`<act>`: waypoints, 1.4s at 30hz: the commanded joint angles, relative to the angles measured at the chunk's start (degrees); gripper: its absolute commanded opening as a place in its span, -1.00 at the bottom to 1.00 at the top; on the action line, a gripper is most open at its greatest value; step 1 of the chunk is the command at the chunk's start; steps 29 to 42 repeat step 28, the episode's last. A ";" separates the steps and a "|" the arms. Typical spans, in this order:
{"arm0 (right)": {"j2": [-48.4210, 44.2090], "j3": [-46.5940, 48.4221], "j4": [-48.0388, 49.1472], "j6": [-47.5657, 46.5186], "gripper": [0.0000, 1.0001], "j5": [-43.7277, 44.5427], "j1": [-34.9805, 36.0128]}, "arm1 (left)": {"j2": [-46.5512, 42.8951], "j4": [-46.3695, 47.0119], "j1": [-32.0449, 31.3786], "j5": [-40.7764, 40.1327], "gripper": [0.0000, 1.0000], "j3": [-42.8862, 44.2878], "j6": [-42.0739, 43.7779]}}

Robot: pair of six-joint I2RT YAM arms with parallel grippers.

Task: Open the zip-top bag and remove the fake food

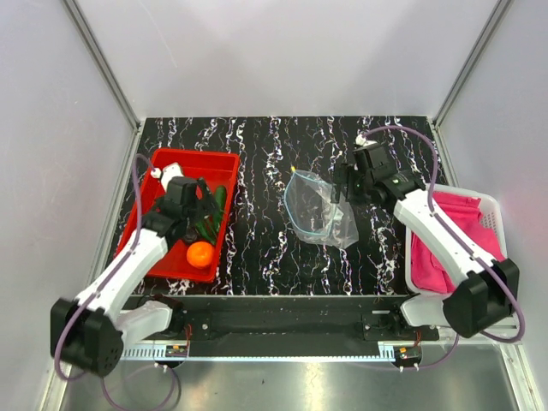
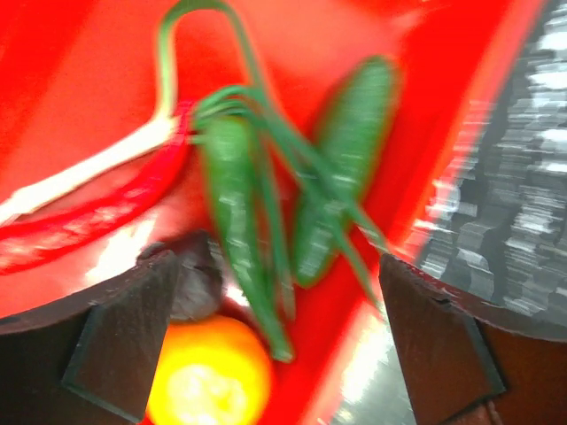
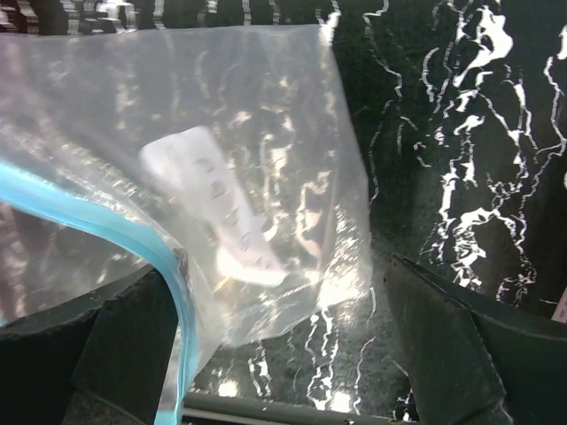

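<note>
A black, white-veined tabletop [image 1: 265, 171] lies between pale grey walls [image 1: 282, 60]; left hand [image 2: 279, 283] and right hand [image 3: 283, 292] both gape wide.

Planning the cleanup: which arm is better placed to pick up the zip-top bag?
Probably the right: its end effector hangs open right at the zip-top bag, while the left end effector is open over the fake food in the red tray.

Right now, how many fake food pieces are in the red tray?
6: orange and a dark piece at the tray's near end, two green pods side by side mid-tray, chili and green onion beside them. The left arm may hide more.
</note>
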 commanded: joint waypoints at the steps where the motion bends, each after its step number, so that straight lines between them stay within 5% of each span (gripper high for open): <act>1: -7.69 0.07 -0.25 1.17 0.99 -3.89 -0.15 | -9.59 2.85 0.24 14.27 0.98 -0.72 -3.71; 10: -18.33 0.15 5.46 7.75 0.99 -34.82 -0.15 | -27.00 14.53 0.24 35.02 0.98 -6.69 -10.83; 21: -30.27 -14.95 7.91 15.84 0.99 -25.97 -0.06 | -37.81 32.55 0.07 49.45 0.98 -16.27 -18.04; 28: -40.48 -25.05 13.97 19.63 0.99 -29.64 -0.15 | -43.44 46.23 -0.11 52.79 0.98 -21.37 -22.77; 42: -40.48 -25.05 13.97 19.63 0.99 -29.64 -0.15 | -43.44 46.23 -0.11 52.79 0.98 -21.37 -22.77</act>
